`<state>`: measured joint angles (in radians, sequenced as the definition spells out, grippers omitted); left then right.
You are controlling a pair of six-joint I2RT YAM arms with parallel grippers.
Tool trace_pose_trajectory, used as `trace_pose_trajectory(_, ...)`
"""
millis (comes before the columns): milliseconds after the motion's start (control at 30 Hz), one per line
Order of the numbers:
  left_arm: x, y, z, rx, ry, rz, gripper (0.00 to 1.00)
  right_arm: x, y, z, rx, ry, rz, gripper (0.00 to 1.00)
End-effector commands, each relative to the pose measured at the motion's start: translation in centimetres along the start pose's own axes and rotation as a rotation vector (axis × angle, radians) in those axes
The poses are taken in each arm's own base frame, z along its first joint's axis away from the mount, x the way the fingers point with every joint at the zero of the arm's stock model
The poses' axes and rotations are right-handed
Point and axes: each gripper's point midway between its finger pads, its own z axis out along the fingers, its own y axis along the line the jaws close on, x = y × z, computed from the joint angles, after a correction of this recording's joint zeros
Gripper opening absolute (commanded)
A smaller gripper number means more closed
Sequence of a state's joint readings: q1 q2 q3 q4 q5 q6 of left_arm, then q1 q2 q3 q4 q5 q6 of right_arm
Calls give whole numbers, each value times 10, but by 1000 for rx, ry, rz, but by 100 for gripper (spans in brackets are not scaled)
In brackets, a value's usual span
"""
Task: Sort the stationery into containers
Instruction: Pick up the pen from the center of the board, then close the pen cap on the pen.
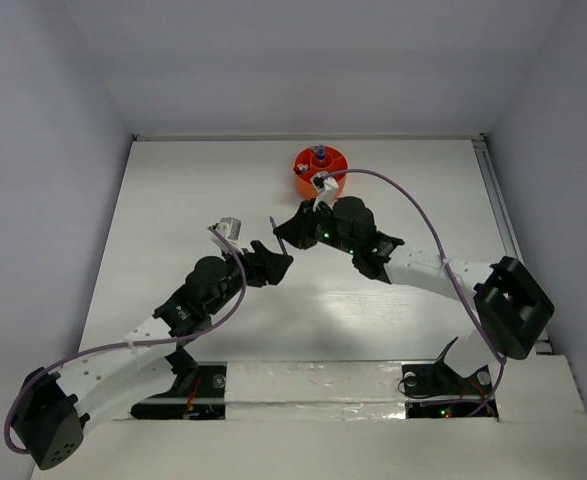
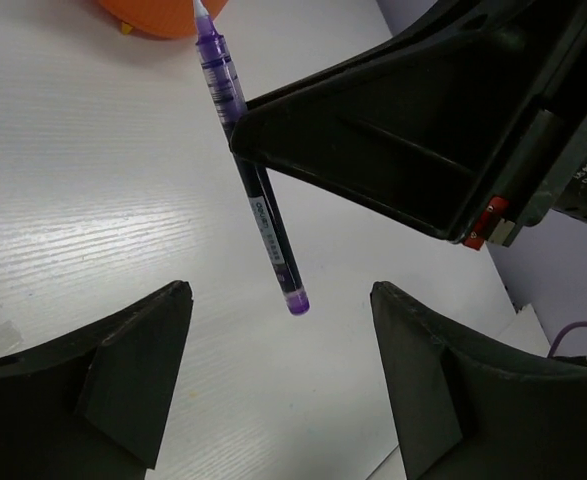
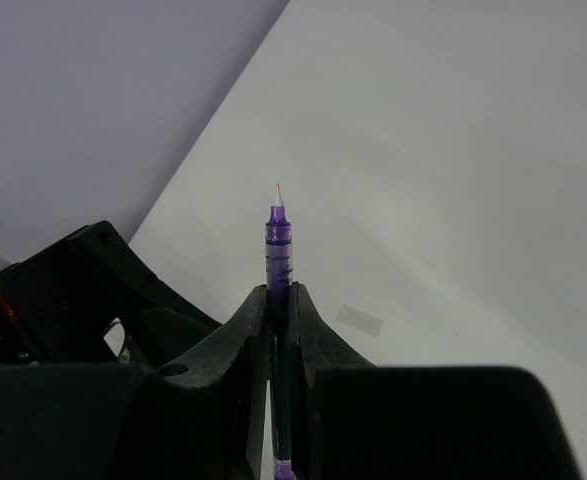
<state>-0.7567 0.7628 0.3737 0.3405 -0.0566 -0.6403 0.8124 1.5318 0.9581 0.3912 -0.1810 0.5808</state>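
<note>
Right wrist view had my right gripper (image 3: 279,296) pinched tight on a purple pen (image 3: 278,240), its fine tip poking out past my fingers, held clear above the white table (image 1: 173,200). My left gripper (image 2: 278,292) stood spread wide, facing the pen's butt end. The orange tub (image 1: 308,182) sat just beyond, near the table's far edge
</note>
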Motion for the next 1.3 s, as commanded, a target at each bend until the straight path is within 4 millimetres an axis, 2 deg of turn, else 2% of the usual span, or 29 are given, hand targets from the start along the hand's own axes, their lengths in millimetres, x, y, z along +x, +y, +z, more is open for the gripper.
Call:
trace_pose_trajectory(0, -30, -28, 5, 87, -90, -19, 68, -32, 38, -10, -142, -105, -4, 0)
trace_pose_trajectory(133, -27, -25, 9, 78, -85, -20, 58, -29, 43, -13, -177, -98, 9, 0)
trace_pose_trajectory(333, -33, -25, 12, 78, -106, -20, 36, -22, 45, -14, -203, -82, 31, 0)
trace_pose_trajectory(433, -33, -23, 11, 75, -112, -17, 33, -19, 45, -14, -206, -76, 36, 0)
trace_pose_trajectory(500, -31, -22, 12, 73, -110, -17, 28, -17, 46, -14, -216, -72, 46, 0)
trace_pose_trajectory(600, -28, -21, 11, 77, -105, -16, 13, -12, 46, -12, -231, -57, 62, 0)
trace_pose_trajectory(733, -25, -19, 11, 77, -100, -22, 13, -14, 51, -13, -255, -60, 67, 0)
trace_pose_trajectory(800, -24, -20, 10, 84, -98, -28, 19, -16, 55, -14, -271, -64, 69, 0)
trace_pose_trajectory(900, -21, -19, 10, 85, -94, -35, 20, -17, 57, -14, -281, -66, 72, 0)
trace_pose_trajectory(933, -21, -18, 10, 84, -92, -35, 19, -18, 58, -14, -286, -67, 72, 0)
trace_pose_trajectory(1033, -20, -18, 11, 85, -89, -30, 8, -18, 61, -16, -299, -64, 76, 0)
trace_pose_trajectory(1067, -19, -16, 10, 76, -85, -30, 0, -16, 60, -16, -299, -62, 78, 0)
trace_pose_trajectory(1200, -23, -16, 5, 60, -88, -14, 0, -14, 56, -19, -270, -52, 72, 0)
trace_pose_trajectory(1233, -31, -21, 1, 70, -104, -12, 0, -14, 55, -20, -260, -51, 68, 0)
trace_pose_trajectory(1267, -27, -15, -2, 42, -82, 5, 0, -17, 54, -21, -245, -59, 60, 4)
